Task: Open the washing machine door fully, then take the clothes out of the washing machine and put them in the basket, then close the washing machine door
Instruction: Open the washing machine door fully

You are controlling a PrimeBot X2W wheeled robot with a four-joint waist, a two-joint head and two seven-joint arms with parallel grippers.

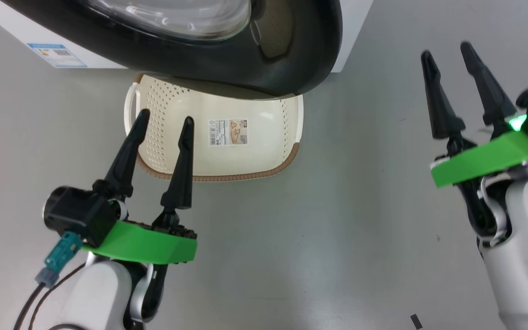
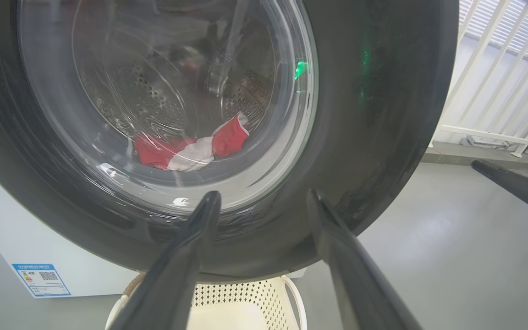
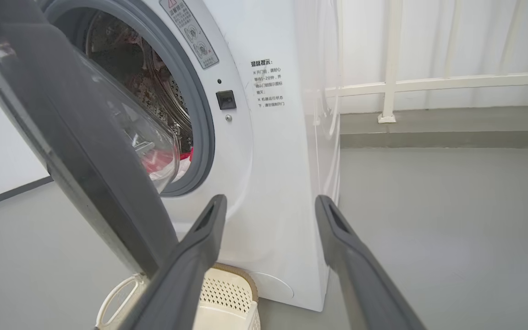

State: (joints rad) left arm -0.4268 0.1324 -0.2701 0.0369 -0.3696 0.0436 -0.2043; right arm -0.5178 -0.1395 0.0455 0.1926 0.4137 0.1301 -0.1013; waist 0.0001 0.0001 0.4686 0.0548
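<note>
**Door (image 3: pixel 85 160) part open, clothes (image 2: pixel 190 146) in the drum (image 3: pixel 154 78), nothing held**

From the head we are looking down on the floor (image 1: pixel 314 229), where the basket (image 1: pixel 245 176) is sitting just in front of the machine (image 1: pixel 25 32). The door's black rim is hanging over the basket's far end and hiding it. We are holding the left gripper (image 1: pixel 166 116) above the basket's left side and the right gripper (image 1: pixel 446 49) well off to the right, over bare floor. Both are spread wide, with nothing between the fingers. A blue label (image 1: pixel 57 55) is showing low on the machine's white front.

The left wrist is adding the clothes. It is facing the door's outer side, and through the bulging glass (image 2: pixel 108 91) we are seeing the red and white bundle resting low in the perforated drum. A dark finger of the right gripper is poking in at that view's right edge, below a white railing (image 2: pixel 488 91).

The right wrist is adding the side-on look. We are seeing the gap between the door and the machine front, with the grey gasket (image 3: pixel 200 114) exposed and a bit of red fabric peeking out beside the glass. It is also catching the basket's near corner on the floor, under the door's lower edge and touching the machine's base.
</note>
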